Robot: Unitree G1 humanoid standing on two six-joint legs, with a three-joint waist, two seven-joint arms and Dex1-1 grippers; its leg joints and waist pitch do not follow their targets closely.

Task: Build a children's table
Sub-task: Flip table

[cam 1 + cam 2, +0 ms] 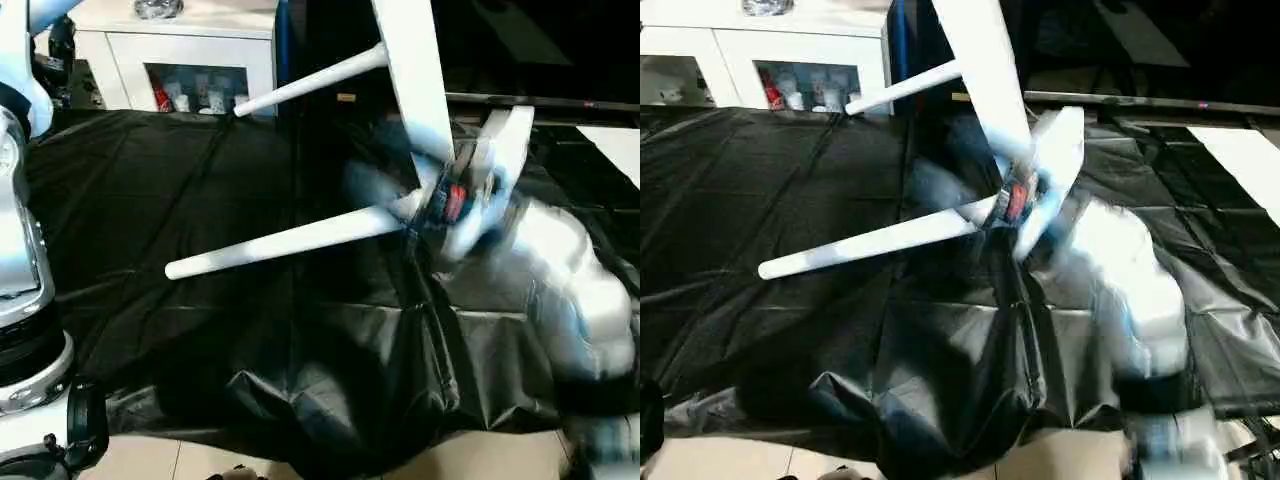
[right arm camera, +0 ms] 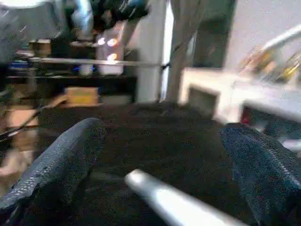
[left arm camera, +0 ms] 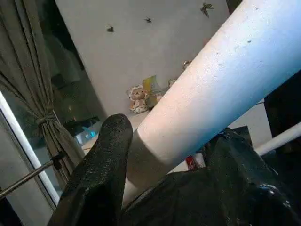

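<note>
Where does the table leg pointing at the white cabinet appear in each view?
Left eye view: upper leg, top centre.
Right eye view: top, left of centre.
Left wrist view: thin bar behind the thick leg.
Right wrist view: pale bar over white cabinet.
Shared landmark: that cabinet, at its tip.

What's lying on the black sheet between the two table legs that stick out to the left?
Nothing: in the left eye view, bare black sheet separates the upper leg from the lower leg.
</note>
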